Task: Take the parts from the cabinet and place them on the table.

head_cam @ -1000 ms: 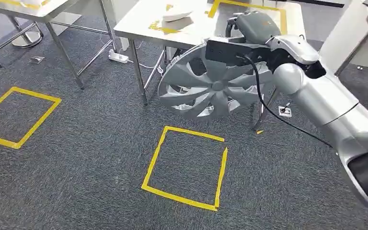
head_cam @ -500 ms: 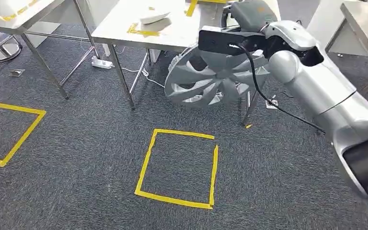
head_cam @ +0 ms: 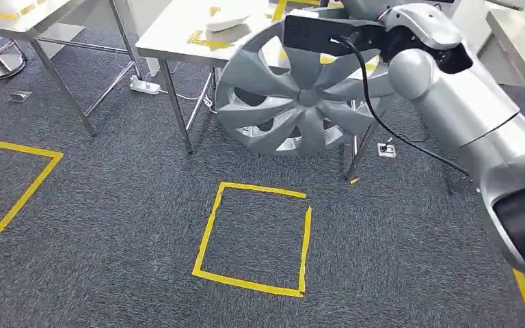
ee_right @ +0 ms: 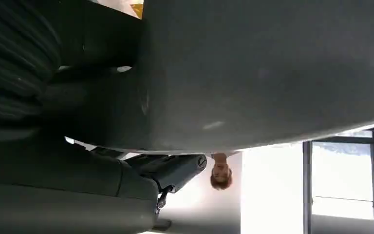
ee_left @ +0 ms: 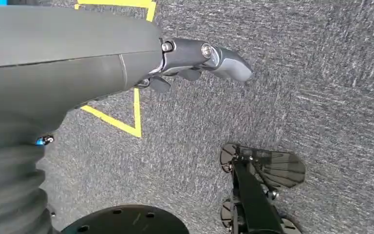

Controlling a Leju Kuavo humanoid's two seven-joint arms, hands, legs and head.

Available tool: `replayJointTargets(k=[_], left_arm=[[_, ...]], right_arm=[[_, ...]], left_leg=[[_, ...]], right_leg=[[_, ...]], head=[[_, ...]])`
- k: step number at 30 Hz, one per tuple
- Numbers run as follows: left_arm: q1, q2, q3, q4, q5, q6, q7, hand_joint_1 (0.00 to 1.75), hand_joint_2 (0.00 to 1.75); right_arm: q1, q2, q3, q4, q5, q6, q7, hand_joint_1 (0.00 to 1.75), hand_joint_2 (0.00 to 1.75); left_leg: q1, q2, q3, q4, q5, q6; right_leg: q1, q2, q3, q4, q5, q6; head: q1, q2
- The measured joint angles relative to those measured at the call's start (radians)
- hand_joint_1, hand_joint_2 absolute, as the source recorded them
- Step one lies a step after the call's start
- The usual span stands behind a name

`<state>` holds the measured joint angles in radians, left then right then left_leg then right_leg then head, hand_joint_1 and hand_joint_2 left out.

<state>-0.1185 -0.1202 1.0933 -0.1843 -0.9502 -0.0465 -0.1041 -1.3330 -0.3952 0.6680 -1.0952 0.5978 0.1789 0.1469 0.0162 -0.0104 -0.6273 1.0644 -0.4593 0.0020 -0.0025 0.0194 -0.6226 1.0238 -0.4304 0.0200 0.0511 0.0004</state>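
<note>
A large silver wheel cover (head_cam: 301, 102) hangs upright in front of the steel table (head_cam: 178, 37), its upper rim overlapping the table's front edge. My right hand (head_cam: 364, 8) grips it at the top rim, with the silver arm reaching in from the right. In the right wrist view the cover's dark back (ee_right: 263, 73) lies against my right hand (ee_right: 170, 170). A white part (head_cam: 227, 20) lies on the table by yellow tape. My left hand (ee_left: 195, 53) hangs over the carpet, fingers loose and holding nothing.
Two yellow tape squares (head_cam: 256, 236) (head_cam: 7, 181) mark the grey carpet. A second table (head_cam: 20, 14) stands at the left and another (head_cam: 523, 34) at the right. A power strip (head_cam: 143, 85) and a floor socket (head_cam: 385, 149) lie near the table legs. A person (ee_right: 219, 176) stands far off.
The camera has shifted. My right arm has lifted the wheel cover from below the tabletop to level with its front edge, and it looks nearer and larger.
</note>
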Motion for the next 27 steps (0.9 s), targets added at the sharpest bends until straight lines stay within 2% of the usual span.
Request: replayJointTargets(k=[1, 2, 3, 4, 5, 7, 8, 9, 10, 11, 12, 13, 14, 15, 16, 18, 19, 20, 21, 22, 23, 24, 25, 26, 27], left_arm=[[-0.003, 0.002, 0.0, -0.001, 0.0, 0.0, 0.001, 0.0, 1.75], [-0.005, 0.003, 0.0, -0.002, 0.0, -0.002, 0.001, 0.0, 1.75], [-0.007, 0.003, 0.0, -0.002, -0.001, -0.004, 0.001, 0.0, 1.75], [-0.007, 0.003, 0.0, -0.003, -0.001, -0.01, 0.002, 0.0, 1.75], [-0.007, 0.003, 0.0, -0.004, -0.001, -0.011, 0.002, 0.0, 1.75], [-0.012, 0.004, -0.001, -0.005, -0.003, -0.014, 0.002, 0.0, 1.75], [-0.012, 0.004, -0.001, -0.005, -0.004, -0.018, 0.002, 0.0, 1.75], [-0.012, 0.004, -0.001, -0.005, -0.007, -0.019, 0.002, 0.0, 1.75], [-0.012, 0.003, -0.002, -0.005, -0.01, -0.02, 0.003, 0.0, 1.75], [-0.012, 0.003, -0.002, -0.005, -0.011, -0.021, 0.003, 0.0, 1.75], [-0.012, 0.003, -0.002, -0.005, -0.012, -0.021, 0.003, 0.0, 1.75], [-0.012, 0.003, -0.002, -0.005, -0.012, -0.021, 0.004, 0.0, 1.75], [-0.012, 0.011, -0.002, -0.008, -0.013, -0.021, 0.004, 0.0, 1.75], [-0.015, 0.007, -0.003, -0.007, -0.013, -0.021, 0.005, 0.0, 1.75], [-0.015, 0.01, -0.003, -0.008, -0.013, -0.021, 0.004, 0.0, 1.75], [-0.016, 0.008, -0.004, -0.008, -0.013, -0.021, 0.007, 0.0, 1.75], [-0.018, 0.008, -0.005, -0.009, -0.013, -0.021, 0.009, 0.0, 1.75], [-0.02, 0.008, -0.005, -0.009, -0.013, -0.021, 0.008, 0.0, 1.75], [-0.022, 0.007, -0.006, -0.008, -0.013, -0.021, 0.01, 0.0, 1.75], [-0.021, 0.006, -0.006, -0.008, -0.013, -0.021, 0.011, 0.0, 1.75], [-0.016, 0.006, -0.006, -0.008, -0.013, -0.021, 0.012, 0.0, 1.75], [-0.009, 0.006, -0.006, -0.008, -0.013, -0.021, 0.014, 0.0, 1.75], [-0.001, 0.006, -0.006, -0.008, -0.013, -0.021, 0.014, 0.0, 1.75], [0.005, 0.006, -0.007, -0.008, -0.013, -0.021, 0.015, 0.0, 1.75], [0.009, 0.007, -0.008, -0.007, -0.014, -0.021, 0.015, 0.0, 1.75]], right_arm=[[-0.002, 0.002, 0.0, 0.001, 0.0, 0.001, 0.0, 1.75, 1.75], [-0.005, 0.005, 0.0, 0.002, 0.0, 0.003, 0.0, 1.75, 1.75], [-0.011, 0.007, 0.0, 0.002, 0.0, 0.005, -0.001, 1.75, 1.75], [-0.012, 0.008, -0.002, 0.003, 0.0, 0.005, -0.002, 1.75, 1.75], [-0.02, 0.011, -0.005, 0.005, -0.001, 0.006, -0.004, 1.75, 1.75], [-0.03, 0.015, -0.005, 0.01, -0.001, 0.007, -0.005, 1.75, 1.75], [-0.029, 0.015, -0.006, 0.015, -0.002, 0.007, -0.006, 1.75, 1.75], [-0.025, 0.015, -0.006, 0.019, -0.002, 0.007, -0.009, 1.75, 1.75], [-0.019, 0.015, -0.007, 0.021, -0.001, 0.007, -0.011, 1.75, 1.75], [-0.015, 0.015, -0.008, 0.021, -0.001, 0.006, -0.013, 1.75, 1.75], [-0.013, 0.014, -0.009, 0.022, 0.0, 0.006, -0.015, 1.75, 1.75], [-0.011, 0.013, -0.01, 0.023, 0.0, 0.006, -0.016, 1.75, 1.75], [-0.007, 0.008, -0.015, 0.032, 0.0, 0.005, -0.016, 1.75, 1.75], [-0.008, 0.01, -0.019, 0.03, -0.001, 0.005, -0.018, 1.75, 1.75], [-0.001, 0.01, -0.019, 0.031, 0.002, 0.005, -0.013, 1.75, 1.75], [-0.001, 0.004, -0.024, 0.031, 0.007, 0.005, -0.015, 1.75, 1.75], [-0.004, 0.005, -0.026, 0.023, 0.007, 0.005, -0.015, 1.75, 1.75], [-0.007, 0.002, -0.033, 0.021, 0.009, 0.002, -0.018, 1.75, 1.75], [-0.01, 0.003, -0.039, 0.021, 0.01, 0.002, -0.016, 1.75, 1.75], [-0.007, 0.003, -0.04, 0.021, 0.009, 0.002, -0.018, 1.75, 1.75], [0.003, 0.003, -0.04, 0.021, 0.01, 0.004, -0.016, 1.75, 1.75], [0.014, 0.002, -0.04, 0.022, 0.01, 0.005, -0.016, 1.75, 1.75], [0.024, 0.002, -0.04, 0.022, 0.009, 0.005, -0.016, 1.75, 1.75], [0.029, 0.002, -0.04, 0.022, 0.009, 0.005, -0.016, 1.75, 1.75], [0.033, 0.001, -0.04, 0.022, 0.008, 0.006, -0.016, 1.75, 1.75]], left_leg=[[-0.009, 0.002, -0.002, 0.005, -0.004, 0.009], [-0.007, 0.002, 0.0, -0.001, -0.006, 0.017], [-0.002, 0.005, 0.009, -0.018, -0.003, 0.022], [0.004, 0.008, 0.023, -0.036, 0.002, 0.024], [0.006, 0.008, 0.032, -0.044, -0.001, 0.032], [0.009, 0.015, 0.041, -0.046, -0.008, 0.031], [0.01, 0.016, 0.048, -0.046, -0.014, 0.028], [0.012, 0.017, 0.055, -0.046, -0.021, 0.022], [0.016, 0.018, 0.067, -0.045, -0.029, 0.014], [0.022, 0.018, 0.078, -0.043, -0.036, 0.003], [0.028, 0.019, 0.09, -0.04, -0.048, -0.007], [0.031, 0.021, 0.098, -0.034, -0.062, -0.018], [0.026, 0.022, 0.097, -0.033, -0.073, -0.031], [0.023, 0.022, 0.104, -0.029, -0.082, -0.04], [0.024, 0.022, 0.106, -0.038, -0.086, -0.047], [0.026, 0.028, 0.135, -0.056, -0.098, -0.063], [0.03, 0.028, 0.14, -0.055, -0.105, -0.066], [0.029, 0.025, 0.122, -0.011, -0.106, -0.065], [0.027, 0.024, 0.072, 0.069, -0.118, -0.066], [0.024, 0.023, 0.006, 0.16, -0.13, -0.067], [0.021, 0.023, -0.066, 0.242, -0.13, -0.066], [0.018, 0.023, -0.118, 0.278, -0.109, -0.063], [0.014, 0.022, -0.15, 0.267, -0.056, -0.057], [0.008, 0.021, -0.162, 0.216, 0.014, -0.049], [0.001, 0.02, -0.157, 0.125, 0.106, -0.038]], right_leg=[[-0.006, 0.0, 0.003, -0.01, 0.003, 0.015], [-0.007, 0.0, 0.005, -0.014, 0.002, 0.023], [-0.001, 0.001, 0.007, -0.016, -0.004, 0.03], [-0.008, -0.002, 0.001, -0.002, -0.005, 0.029], [-0.006, -0.006, -0.024, 0.045, -0.026, 0.027], [-0.01, -0.006, -0.111, 0.202, -0.087, 0.031], [-0.014, -0.006, -0.15, 0.27, -0.104, 0.035], [-0.019, -0.006, -0.175, 0.302, -0.101, 0.039], [-0.025, -0.008, -0.174, 0.278, -0.07, 0.043], [-0.032, -0.012, -0.147, 0.21, -0.02, 0.049], [-0.041, -0.019, -0.103, 0.112, 0.037, 0.058], [-0.05, -0.032, -0.063, 0.018, 0.079, 0.067], [-0.039, -0.037, -0.054, 0.014, 0.046, 0.079], [-0.037, -0.029, -0.048, 0.008, 0.034, 0.048], [-0.032, -0.03, -0.047, 0.014, 0.022, 0.032], [-0.029, -0.022, -0.041, 0.018, 0.002, 0.009], [-0.037, -0.016, -0.022, 0.015, -0.008, -0.002], [-0.037, -0.015, -0.007, 0.015, -0.021, -0.01], [-0.036, -0.015, 0.009, 0.012, -0.035, -0.019], [-0.034, -0.015, 0.028, 0.008, -0.049, -0.023], [-0.032, -0.013, 0.052, 0.004, -0.066, -0.026], [-0.03, -0.009, 0.075, -0.001, -0.083, -0.027], [-0.03, -0.004, 0.1, -0.004, -0.1, -0.028], [-0.031, -0.001, 0.125, -0.008, -0.118, -0.027], [-0.032, 0.003, 0.155, -0.012, -0.137, -0.024]], head=[[-0.001, 0.0], [0.0, 0.0], [-0.002, 0.0], [0.0, 0.0], [0.003, 0.0], [0.002, 0.0], [0.004, 0.0], [0.004, 0.0], [0.004, 0.0], [0.004, 0.0], [0.004, 0.0], [0.005, 0.0], [0.012, 0.0], [0.017, 0.0], [0.01, 0.0], [0.01, 0.0], [0.008, 0.0], [0.006, 0.0], [0.003, 0.0], [-0.002, 0.0], [-0.002, 0.0], [-0.003, 0.0], [-0.002, 0.0], [-0.003, 0.0], [-0.005, 0.0]])
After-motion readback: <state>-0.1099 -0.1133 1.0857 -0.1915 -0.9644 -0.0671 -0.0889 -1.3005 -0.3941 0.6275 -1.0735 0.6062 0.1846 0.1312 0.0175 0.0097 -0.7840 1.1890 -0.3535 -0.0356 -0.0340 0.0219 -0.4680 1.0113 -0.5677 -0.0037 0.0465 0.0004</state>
